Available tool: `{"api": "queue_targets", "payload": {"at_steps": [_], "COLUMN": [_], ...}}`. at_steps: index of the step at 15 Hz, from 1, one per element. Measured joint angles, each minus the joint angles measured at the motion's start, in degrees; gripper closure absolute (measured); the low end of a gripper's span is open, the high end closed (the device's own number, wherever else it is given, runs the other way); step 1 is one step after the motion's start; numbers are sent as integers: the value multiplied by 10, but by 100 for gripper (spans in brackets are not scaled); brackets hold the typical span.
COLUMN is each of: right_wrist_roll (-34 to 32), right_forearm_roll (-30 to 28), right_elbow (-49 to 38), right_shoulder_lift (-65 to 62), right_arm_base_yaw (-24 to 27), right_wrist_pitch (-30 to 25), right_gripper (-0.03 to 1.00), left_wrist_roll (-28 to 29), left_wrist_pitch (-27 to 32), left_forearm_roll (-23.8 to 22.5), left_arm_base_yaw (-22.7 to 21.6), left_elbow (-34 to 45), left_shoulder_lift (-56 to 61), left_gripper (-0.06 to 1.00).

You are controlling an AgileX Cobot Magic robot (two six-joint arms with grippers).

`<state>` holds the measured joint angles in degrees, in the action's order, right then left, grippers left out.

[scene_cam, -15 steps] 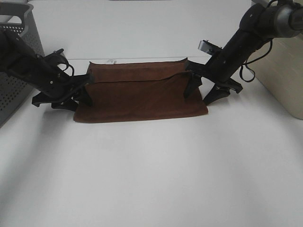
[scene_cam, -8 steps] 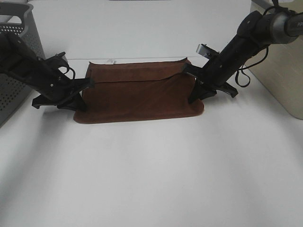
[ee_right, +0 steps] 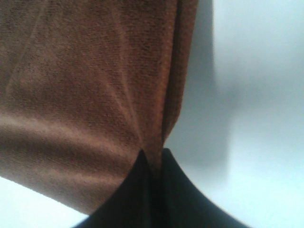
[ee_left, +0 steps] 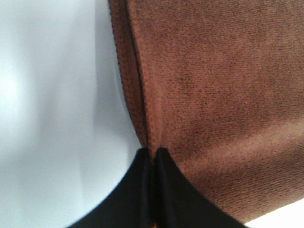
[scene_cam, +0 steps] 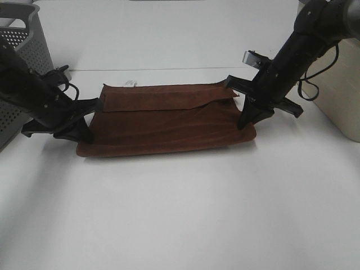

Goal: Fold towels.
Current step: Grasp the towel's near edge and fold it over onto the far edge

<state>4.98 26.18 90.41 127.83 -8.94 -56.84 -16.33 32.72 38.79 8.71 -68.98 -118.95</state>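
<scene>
The reddish-brown towel (scene_cam: 166,118) hangs folded lengthwise between my two grippers, with its lower edge near the white table (scene_cam: 180,214). A small white tag (scene_cam: 130,83) shows at its back left corner. My left gripper (scene_cam: 94,105) is shut on the towel's left edge; the left wrist view shows the black fingertips (ee_left: 142,164) pinching the cloth (ee_left: 213,85). My right gripper (scene_cam: 239,93) is shut on the right edge; the right wrist view shows the fingers (ee_right: 137,166) pinching the cloth (ee_right: 85,71).
A grey perforated basket (scene_cam: 22,62) stands at the far left, behind my left arm. A cream-coloured bin (scene_cam: 340,84) stands at the far right, behind my right arm.
Both grippers have moved apart and toward the front with the towel. The towel is now stretched wider and its lower edge has come forward.
</scene>
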Motion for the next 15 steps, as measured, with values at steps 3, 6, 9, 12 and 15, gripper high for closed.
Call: {"api": "queue_targets", "payload": {"at_steps": [3,6,9,12,15], "right_wrist_roll": [7,19,27,28,29], "right_forearm_roll": [10,28,28,24,17], "right_elbow": [-182,-265,-271,-251,-195], "right_shoulder_lift": [-88,-115,-134,-144,-144], "right_arm_base_yaw": [-19,-29,-30,-30,-30], "right_wrist_pitch": [61,95,101,102,103], "right_gripper": [97,97,97,97,97], "left_wrist_roll": [0,0,0,2,34], "left_wrist_pitch": [-10,-8,15,43,61], "left_forearm_roll": [-5,-7,-7,-9,-17], "left_arm_base_yaw": [0,0,0,0,0], "left_elbow": [123,180,172,136,62], "left_shoulder_lift": [74,89,90,90,90], "left_gripper": [94,94,94,94,94]}}
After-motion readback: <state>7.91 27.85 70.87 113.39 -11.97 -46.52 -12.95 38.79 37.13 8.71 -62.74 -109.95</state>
